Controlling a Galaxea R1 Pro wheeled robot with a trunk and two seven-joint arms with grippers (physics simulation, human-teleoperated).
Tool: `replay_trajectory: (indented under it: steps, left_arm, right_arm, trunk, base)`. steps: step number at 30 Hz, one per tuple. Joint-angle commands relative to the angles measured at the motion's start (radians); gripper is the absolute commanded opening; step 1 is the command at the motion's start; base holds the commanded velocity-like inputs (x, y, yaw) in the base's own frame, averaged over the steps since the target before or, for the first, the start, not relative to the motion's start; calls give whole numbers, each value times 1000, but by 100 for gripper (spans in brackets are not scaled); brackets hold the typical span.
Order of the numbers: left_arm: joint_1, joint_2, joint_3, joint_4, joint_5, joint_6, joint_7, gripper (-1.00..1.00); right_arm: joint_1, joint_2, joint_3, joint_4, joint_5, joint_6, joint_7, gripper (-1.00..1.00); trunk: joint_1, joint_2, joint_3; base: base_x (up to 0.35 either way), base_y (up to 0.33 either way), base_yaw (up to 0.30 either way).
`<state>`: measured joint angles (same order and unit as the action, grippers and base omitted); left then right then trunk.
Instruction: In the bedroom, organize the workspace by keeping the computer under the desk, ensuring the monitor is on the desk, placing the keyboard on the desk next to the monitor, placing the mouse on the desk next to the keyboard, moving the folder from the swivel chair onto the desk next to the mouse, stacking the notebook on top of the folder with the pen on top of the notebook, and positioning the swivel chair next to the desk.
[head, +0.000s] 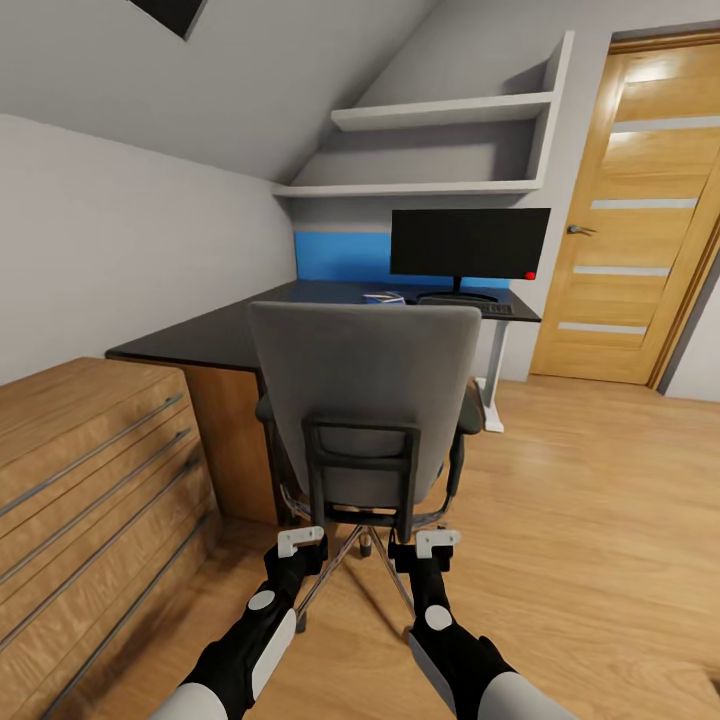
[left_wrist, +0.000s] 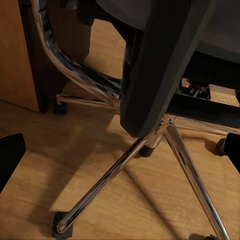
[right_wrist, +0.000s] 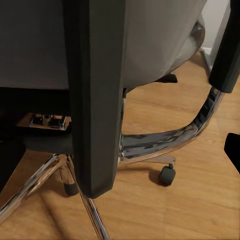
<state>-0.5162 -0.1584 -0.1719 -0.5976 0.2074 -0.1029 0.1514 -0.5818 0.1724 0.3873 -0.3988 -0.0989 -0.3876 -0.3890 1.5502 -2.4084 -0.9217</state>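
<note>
The swivel chair (head: 365, 400) hides the tabletop (head: 215, 335) front (keyboard (head: 455, 298) barely visible at one o'clock); both claws (head: 300, 545) (head: 425, 548) gape wide.

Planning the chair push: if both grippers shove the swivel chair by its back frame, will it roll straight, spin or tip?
Likely rolls easily: the swivel chair stands on a chrome star base with castors on smooth wood floor. It may swivel or veer unless the left gripper and right gripper push evenly. Pushing low on the black back frame probably limits tipping.
</note>
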Motion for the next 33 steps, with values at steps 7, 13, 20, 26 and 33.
replay_trajectory:
  steps: [7,13,20,26,33]
  left_arm:
    - [-1,1,-8,1,10,-5,8,100]
    - [-1,1,-8,0,10,-5,8,100]
    - [-1,2,-7,1,10,-5,9,100]
    - [-1,2,-6,1,10,-5,11,100]
    - [-1,2,-6,1,9,-5,11,100]
  right_arm:
    - [-1,-1,8,3,-10,-6,-4,100]
    - [-1,-1,8,3,-10,-6,-4,100]
    - [-1,-1,8,3,-10,-4,-4,100]
    - [-1,-1,8,3,-10,-5,-4,100]
    - [-1,-1,8,3,-10,-4,-4,100]
  trunk:
    - [0,0,-1]
    - [0,0,-1]
    - [0,0,-1]
    - [0,0,-1]
    - [0,0,-1]
  base:
    - [8,0,0]
    - [55,0,0]
    - [136,0,0]
    - [18,0,0]
    - [30,0,0]
